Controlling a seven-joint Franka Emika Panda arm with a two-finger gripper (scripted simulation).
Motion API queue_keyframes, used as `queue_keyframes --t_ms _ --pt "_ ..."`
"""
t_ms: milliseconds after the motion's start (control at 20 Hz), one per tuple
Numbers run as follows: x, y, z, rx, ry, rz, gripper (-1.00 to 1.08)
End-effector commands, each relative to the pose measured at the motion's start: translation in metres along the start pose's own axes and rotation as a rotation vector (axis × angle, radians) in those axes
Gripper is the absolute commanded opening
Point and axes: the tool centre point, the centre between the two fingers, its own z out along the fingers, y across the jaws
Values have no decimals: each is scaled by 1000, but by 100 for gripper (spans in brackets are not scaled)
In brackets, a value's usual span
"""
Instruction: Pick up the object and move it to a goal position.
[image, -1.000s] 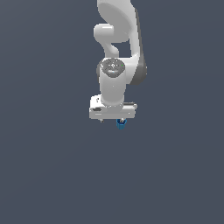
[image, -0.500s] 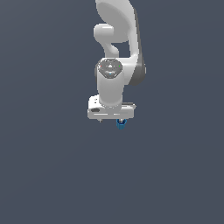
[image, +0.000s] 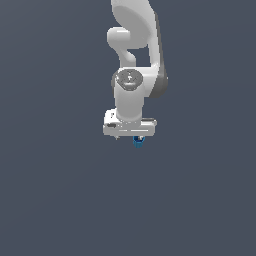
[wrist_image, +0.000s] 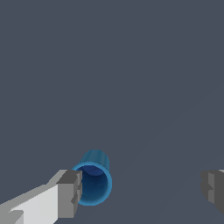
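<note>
With the gripper (wrist_image: 140, 190) spread wide and holding nothing, the blue cup (wrist_image: 92, 183) sat against 1 of the fingers (wrist_image: 70, 192), so closing risked tipping it.

Almost nothing differs between the earlier exterior pictures and the present one. The white, rounded robot arm (image: 134, 80) shows a slight shift in pose across the three moments: a little to the left, then back to the right. The flat white gripper (image: 131, 136) sits at the same height in the frame as before, with no readable drop or rise. The tiny bright blue cup-like cylinder (image: 138, 142) shows just under the gripper's lower edge, toward the exterior view's right, in the same spot as a second ago. The wrist view has no earlier picture to hold it against, so no change can be told there.
</note>
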Motion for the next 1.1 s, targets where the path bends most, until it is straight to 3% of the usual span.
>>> queue_keyframes --t_ms 0,600,1050 --pt "-4 -5 5 0 4 23 100" --pt "-36 -39 41 4 32 193 100" --pt "-48 -49 52 7 42 253 100"
